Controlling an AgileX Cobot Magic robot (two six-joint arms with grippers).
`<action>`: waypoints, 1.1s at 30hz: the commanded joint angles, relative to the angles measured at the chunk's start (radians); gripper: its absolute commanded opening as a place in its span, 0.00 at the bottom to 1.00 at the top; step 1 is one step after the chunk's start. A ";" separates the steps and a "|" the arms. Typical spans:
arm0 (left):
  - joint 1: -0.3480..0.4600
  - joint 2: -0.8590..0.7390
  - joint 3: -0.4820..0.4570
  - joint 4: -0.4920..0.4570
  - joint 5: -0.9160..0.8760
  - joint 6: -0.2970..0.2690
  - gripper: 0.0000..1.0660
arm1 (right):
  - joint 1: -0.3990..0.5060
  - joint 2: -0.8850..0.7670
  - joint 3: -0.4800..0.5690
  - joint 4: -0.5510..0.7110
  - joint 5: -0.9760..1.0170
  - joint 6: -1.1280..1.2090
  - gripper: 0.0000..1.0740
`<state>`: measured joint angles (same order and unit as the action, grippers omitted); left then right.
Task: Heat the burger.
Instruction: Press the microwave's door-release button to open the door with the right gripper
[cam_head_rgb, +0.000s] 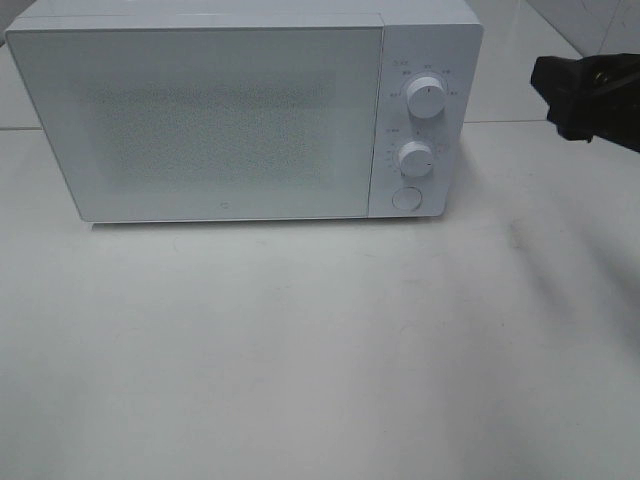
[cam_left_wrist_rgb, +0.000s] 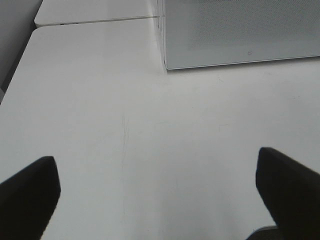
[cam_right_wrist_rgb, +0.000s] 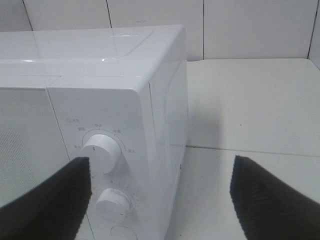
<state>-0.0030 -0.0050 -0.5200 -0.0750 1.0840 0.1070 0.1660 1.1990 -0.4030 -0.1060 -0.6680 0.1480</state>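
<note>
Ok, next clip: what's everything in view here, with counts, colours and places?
microwave: 1, white, door shut, at the table's back
upper knob: 1, white, right control panel
lower knob: 1, white, below the upper one
button: 1, white, round, under the lower knob
table: 1, white
wall tiles: white, behind the microwave
burger: none visible
left gripper: 1, black, open, over the table before the microwave
right gripper: 1, black, open, right of the microwave, facing the knobs

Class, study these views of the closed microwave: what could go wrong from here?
1. The open right end effector faces the upper dial; closing in, it might knock the lower dial too.
2. The microwave door is shut and frosted, and no view shows the burger, so the oven might run empty.
</note>
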 joint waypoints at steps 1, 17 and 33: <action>-0.001 -0.007 0.003 -0.002 -0.012 0.000 0.95 | 0.033 0.071 0.035 0.057 -0.189 -0.087 0.70; -0.001 -0.007 0.003 -0.002 -0.012 0.000 0.95 | 0.326 0.338 0.092 0.499 -0.460 -0.314 0.70; -0.001 -0.007 0.003 -0.002 -0.012 0.000 0.95 | 0.653 0.526 0.090 0.861 -0.652 -0.339 0.70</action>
<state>-0.0030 -0.0050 -0.5200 -0.0750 1.0840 0.1070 0.7850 1.7210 -0.3130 0.7020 -1.2000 -0.1820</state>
